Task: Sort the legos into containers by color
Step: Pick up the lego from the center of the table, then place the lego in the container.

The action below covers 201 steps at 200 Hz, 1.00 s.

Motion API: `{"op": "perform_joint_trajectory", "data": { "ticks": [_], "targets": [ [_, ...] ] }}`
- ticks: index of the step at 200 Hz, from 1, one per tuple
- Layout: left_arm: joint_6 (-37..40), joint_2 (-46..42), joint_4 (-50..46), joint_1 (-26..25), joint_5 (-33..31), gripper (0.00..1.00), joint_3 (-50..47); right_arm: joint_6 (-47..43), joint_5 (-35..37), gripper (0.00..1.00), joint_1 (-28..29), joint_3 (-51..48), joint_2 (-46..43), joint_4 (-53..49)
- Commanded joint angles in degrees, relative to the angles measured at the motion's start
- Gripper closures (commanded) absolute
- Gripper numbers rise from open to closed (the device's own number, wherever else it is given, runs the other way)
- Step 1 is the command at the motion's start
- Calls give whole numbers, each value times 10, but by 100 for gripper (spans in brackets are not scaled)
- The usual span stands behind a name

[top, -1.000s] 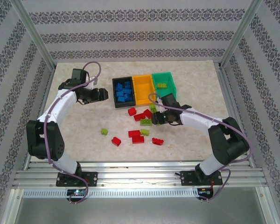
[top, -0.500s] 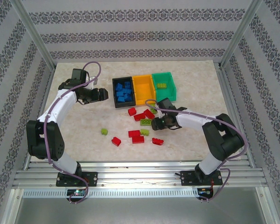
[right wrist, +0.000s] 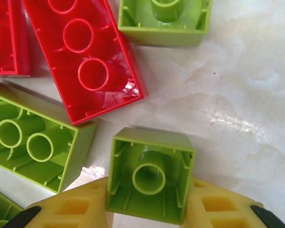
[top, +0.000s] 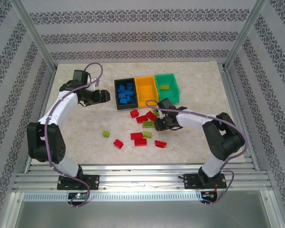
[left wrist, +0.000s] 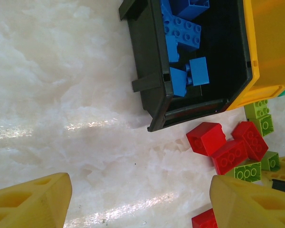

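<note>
My right gripper (right wrist: 149,205) is shut on a small lime green lego (right wrist: 150,175), hollow side up, with a yellow finger (right wrist: 71,206) pressed to each flank, low over the table. From above, this gripper (top: 157,122) sits at the right edge of the loose pile of red legos (top: 142,118) and lime legos (top: 148,124). The containers stand behind in a row: black bin (top: 116,95) with blue legos (top: 126,92), orange bin (top: 146,91), green bin (top: 173,90) holding a lime lego (top: 165,87). My left gripper (top: 104,96) hangs open, left of the black bin (left wrist: 149,61).
More red legos (top: 118,143) and two lime ones (top: 106,134) lie scattered nearer the table's front. Beside the held piece lie a long red lego (right wrist: 83,52) and a long lime lego (right wrist: 33,142). Metal frame posts and patterned walls surround the table.
My right gripper has moved down into the pile and closed on the lime green lego. The left arm has stayed still.
</note>
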Motion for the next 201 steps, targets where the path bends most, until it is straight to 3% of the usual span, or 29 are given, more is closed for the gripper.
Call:
{"op": "perform_joint_trajectory", "data": {
  "ticks": [1,58,118,140,166,201],
  "targets": [
    [-5,3,6,8,11,23,-4,5,-2,66,-7,17,-25,-7],
    [-7,5,7,9,16,23,-4,24,-40,65,-88,69,-52,28],
    [-7,7,6,8,18,23,-3,16,-24,64,-141,210,31,18],
    [-7,4,7,8,19,23,-4,18,-37,60,-159,256,62,15],
    [-7,0,8,9,18,22,-5,16,-40,47,-167,300,92,-4],
    [-7,0,7,9,18,22,-4,20,-60,46,-164,268,79,10]
  ]
}}
